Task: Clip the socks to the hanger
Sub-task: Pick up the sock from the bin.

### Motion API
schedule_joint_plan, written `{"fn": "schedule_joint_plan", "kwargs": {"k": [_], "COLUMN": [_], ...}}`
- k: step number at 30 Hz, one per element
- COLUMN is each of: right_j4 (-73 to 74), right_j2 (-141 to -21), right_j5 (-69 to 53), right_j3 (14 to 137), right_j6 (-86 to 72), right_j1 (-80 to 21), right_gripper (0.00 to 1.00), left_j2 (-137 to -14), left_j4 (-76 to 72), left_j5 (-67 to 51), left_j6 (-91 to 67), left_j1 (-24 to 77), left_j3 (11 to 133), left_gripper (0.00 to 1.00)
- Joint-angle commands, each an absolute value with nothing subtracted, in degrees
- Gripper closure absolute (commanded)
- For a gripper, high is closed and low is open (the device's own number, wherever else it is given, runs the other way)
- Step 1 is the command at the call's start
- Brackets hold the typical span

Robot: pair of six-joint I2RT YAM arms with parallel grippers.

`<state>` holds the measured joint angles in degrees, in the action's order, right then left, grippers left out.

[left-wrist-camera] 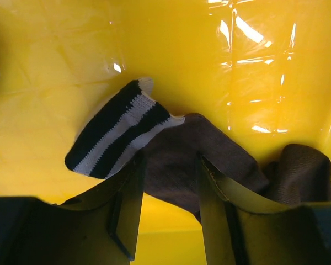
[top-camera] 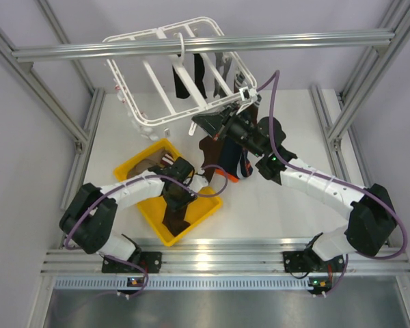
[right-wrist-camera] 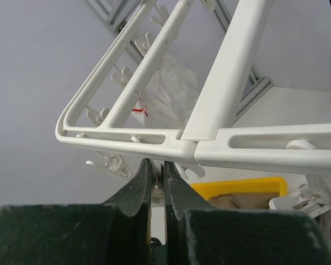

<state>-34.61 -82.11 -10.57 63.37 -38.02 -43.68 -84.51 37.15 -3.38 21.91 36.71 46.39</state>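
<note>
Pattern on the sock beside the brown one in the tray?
The sock: near-black and white stripes; clearest in left wrist view.

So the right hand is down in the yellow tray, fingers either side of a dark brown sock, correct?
No, it is the left hand, per the left wrist view, down in the yellow tray, fingers either side of a dark brown sock.

Bright, even overhead light fills the bench point(top-camera: 307, 130), shadows soft under the arms. Glare streaks the yellow tray point(left-wrist-camera: 254, 44) at the near left; the left fingers point(left-wrist-camera: 127, 215) loom dark, blurred. The hanger point(right-wrist-camera: 237, 149) is sharp, its backdrop hazy.
</note>
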Motion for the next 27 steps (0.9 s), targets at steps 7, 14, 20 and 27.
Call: {"fn": "schedule_joint_plan", "kwargs": {"k": [7,14,20,27], "right_j4": [-36.7,-36.3,-36.7,-37.2], "right_j2": [-80.9,-80.3,-80.0,-80.0], "right_j5": [-9.0,-9.1,-9.0,-9.0], "right_j3": [64.0,63.8,63.7,63.2], "right_j6": [-37.2,-36.9,-36.9,-37.0], "right_j1": [-42.5,-42.3,-42.3,-42.3], "right_gripper": [1.00,1.00,1.00,1.00], "left_j2": [-92.6,-85.4,-75.2,-71.7], "left_j4": [31.3,35.0,41.4,43.9], "left_j5": [-1.5,-3.8,-8.6,-11.2], "left_j6": [18.9,22.2,28.5,37.5], "left_j1": [36.7,36.7,36.7,36.7], "left_j3": [46.8,52.5,59.8,51.6], "left_gripper": [0.81,1.00,1.00,1.00]}}
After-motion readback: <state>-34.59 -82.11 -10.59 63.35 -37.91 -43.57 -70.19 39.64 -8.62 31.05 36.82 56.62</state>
